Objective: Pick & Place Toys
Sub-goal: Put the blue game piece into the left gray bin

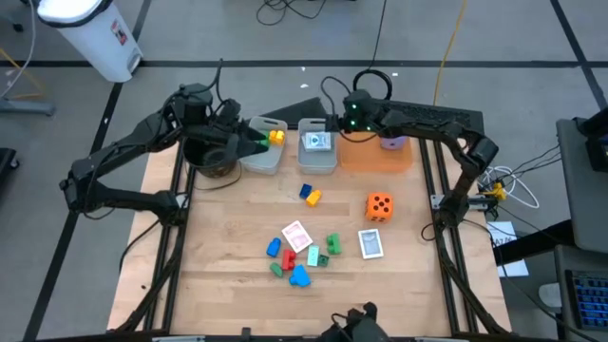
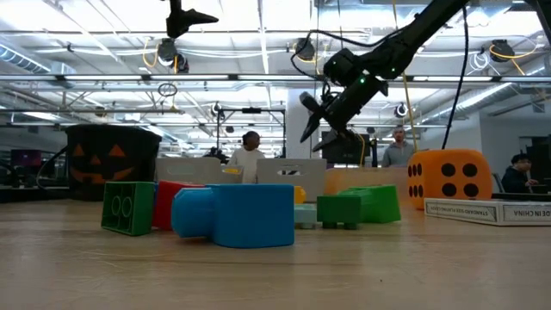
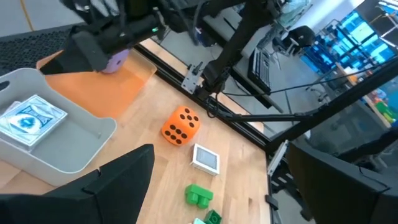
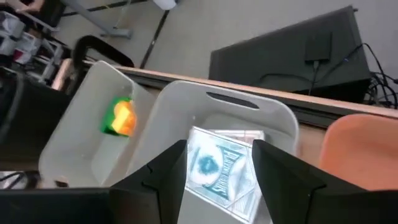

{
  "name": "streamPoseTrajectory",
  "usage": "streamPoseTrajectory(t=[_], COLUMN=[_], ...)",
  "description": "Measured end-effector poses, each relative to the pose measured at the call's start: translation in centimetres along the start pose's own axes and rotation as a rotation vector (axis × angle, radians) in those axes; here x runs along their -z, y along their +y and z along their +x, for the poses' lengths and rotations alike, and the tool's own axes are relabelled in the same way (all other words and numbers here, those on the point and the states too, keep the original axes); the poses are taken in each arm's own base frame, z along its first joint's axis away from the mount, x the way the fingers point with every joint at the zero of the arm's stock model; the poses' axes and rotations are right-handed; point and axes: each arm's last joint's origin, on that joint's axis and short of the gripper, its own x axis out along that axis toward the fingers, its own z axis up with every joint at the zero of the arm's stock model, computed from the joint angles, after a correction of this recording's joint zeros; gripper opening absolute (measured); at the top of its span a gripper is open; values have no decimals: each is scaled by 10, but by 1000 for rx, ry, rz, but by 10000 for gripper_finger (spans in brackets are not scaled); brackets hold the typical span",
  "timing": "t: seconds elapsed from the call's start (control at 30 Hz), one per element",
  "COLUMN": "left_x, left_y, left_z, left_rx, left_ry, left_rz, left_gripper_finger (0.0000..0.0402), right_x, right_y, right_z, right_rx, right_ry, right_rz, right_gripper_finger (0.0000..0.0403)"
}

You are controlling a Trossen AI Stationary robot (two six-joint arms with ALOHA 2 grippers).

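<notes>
High view: right gripper [image 1: 344,122] above middle bin [image 1: 317,157] at bench's far edge, fingers parted, empty; playing card [image 4: 221,168] inside bin. Left gripper [image 1: 249,139] wide open, empty, over neighbouring bin [image 1: 263,160]; orange die [image 1: 379,205] near right edge.

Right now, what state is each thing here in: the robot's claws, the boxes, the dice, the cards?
Left gripper: open, empty, beside the left bin.
Right gripper: part open, empty, above the middle bin.
Left bin: holds a yellow-and-green block.
Middle bin: holds a blue-backed card.
Orange tray: holds the purple die.
Orange die: on the table, not yet put away.
Loose blocks: clustered on the table.
</notes>
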Motion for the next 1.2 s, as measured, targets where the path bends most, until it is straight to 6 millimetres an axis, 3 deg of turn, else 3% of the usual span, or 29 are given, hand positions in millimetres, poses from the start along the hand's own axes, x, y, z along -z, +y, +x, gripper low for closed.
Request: streamPoseTrajectory(t=[0.4, 0.6, 0.67, 0.77, 0.97, 1.2], left_x=[-17, -19, -20, -20, -8, 10], left_y=[-6, -7, -7, -11, -38, -75], left_z=[-2, -2, -2, 0, 2, -2], left_rx=[2, 10, 20, 49, 77, 137], left_ry=[-193, -221, -224, -222, -211, -217], left_rz=[-86, -187, -240, -185, -28, 46], left_gripper_finger=[372, 372, 372, 372, 372, 372], right_x=[-23, -20, -17, -12, 19, 67], right_y=[55, 81, 88, 103, 138, 164], right_z=[-51, -76, -80, -87, -117, -177], right_rx=[-328, -427, -471, -591, -790, -685], right_ry=[-249, -320, -317, -319, -216, -249], right_rz=[-10, -128, -84, -73, -306, -589], right_gripper_finger=[172, 171, 171, 172, 171, 165])
